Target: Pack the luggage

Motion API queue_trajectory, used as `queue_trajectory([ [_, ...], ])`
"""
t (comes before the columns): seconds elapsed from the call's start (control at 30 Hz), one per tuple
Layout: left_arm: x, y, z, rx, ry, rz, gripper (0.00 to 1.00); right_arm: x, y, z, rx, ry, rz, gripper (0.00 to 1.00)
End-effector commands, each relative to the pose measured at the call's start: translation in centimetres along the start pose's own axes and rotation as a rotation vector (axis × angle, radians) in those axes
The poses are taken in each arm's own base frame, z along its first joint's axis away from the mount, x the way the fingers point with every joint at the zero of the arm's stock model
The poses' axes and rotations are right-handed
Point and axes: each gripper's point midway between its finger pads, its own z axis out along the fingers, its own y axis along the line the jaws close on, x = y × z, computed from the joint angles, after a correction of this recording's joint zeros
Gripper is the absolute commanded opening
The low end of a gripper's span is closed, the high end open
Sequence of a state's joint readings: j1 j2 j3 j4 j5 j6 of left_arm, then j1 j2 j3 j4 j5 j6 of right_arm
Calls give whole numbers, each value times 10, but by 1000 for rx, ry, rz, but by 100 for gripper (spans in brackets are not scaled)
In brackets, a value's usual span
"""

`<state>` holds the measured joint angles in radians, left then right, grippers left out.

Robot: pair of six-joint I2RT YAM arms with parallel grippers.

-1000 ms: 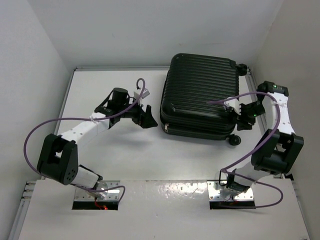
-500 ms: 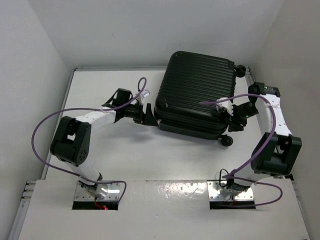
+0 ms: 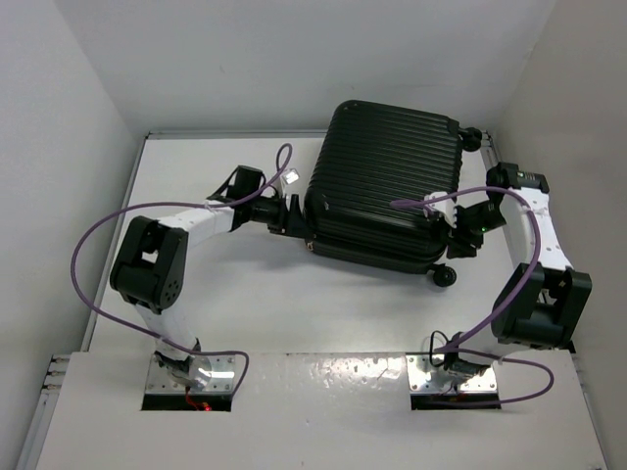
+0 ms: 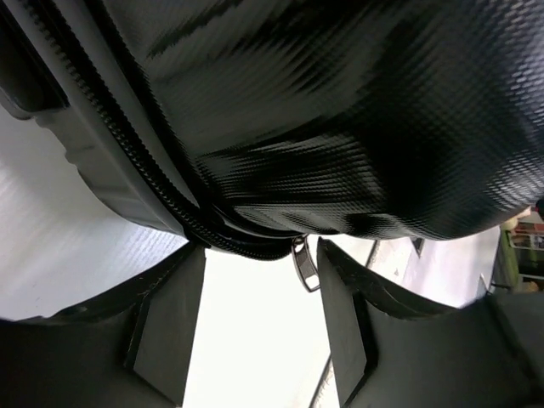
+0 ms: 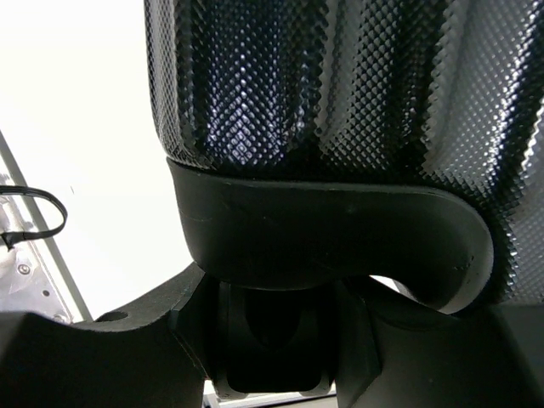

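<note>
The luggage (image 3: 384, 184) is a large black ribbed suitcase lying flat and closed at the back right of the table. My left gripper (image 3: 297, 217) is at its left edge. In the left wrist view it (image 4: 259, 327) is open, with the zipper seam (image 4: 161, 191) just above the fingertips and a metal zipper pull (image 4: 304, 263) hanging close to the right finger. My right gripper (image 3: 458, 231) is pressed against the case's right side. In the right wrist view its (image 5: 272, 357) jaws are closed on a black moulded part (image 5: 323, 246) of the case, below the textured shell (image 5: 340, 85).
The luggage's small wheels stick out at the front right (image 3: 445, 277) and back right (image 3: 474, 137). White walls enclose the table on the left, back and right. Purple cables loop over both arms. The table's raised edge (image 3: 127, 211) runs along the front.
The luggage has slid left and turned slightly, with my right gripper following against its side. My left gripper has swung in to the case's left edge.
</note>
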<state>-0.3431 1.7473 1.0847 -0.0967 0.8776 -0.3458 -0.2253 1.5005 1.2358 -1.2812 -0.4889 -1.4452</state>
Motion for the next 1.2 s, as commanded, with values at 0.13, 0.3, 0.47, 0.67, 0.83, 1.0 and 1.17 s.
queue_trajectory([
  [0.13,6,-36,12,139,61,51,58,-19,21,9,-63,-93,8,42],
  [0.3,15,-42,17,165,90,55,58,-19,22,10,-67,-91,8,42],
  [0.47,17,-45,19,171,97,59,43,-17,25,11,-70,-89,11,42],
  [0.67,16,-44,19,159,94,49,0,-13,28,11,-70,-85,19,40],
  [0.83,-8,-60,-6,62,-4,188,0,1,31,11,-50,-47,31,36],
  [1.0,-32,-72,-42,-97,-93,352,0,19,40,15,-47,-2,55,28],
  [1.17,-49,-46,-75,-398,-104,568,0,40,48,20,-31,43,72,21],
])
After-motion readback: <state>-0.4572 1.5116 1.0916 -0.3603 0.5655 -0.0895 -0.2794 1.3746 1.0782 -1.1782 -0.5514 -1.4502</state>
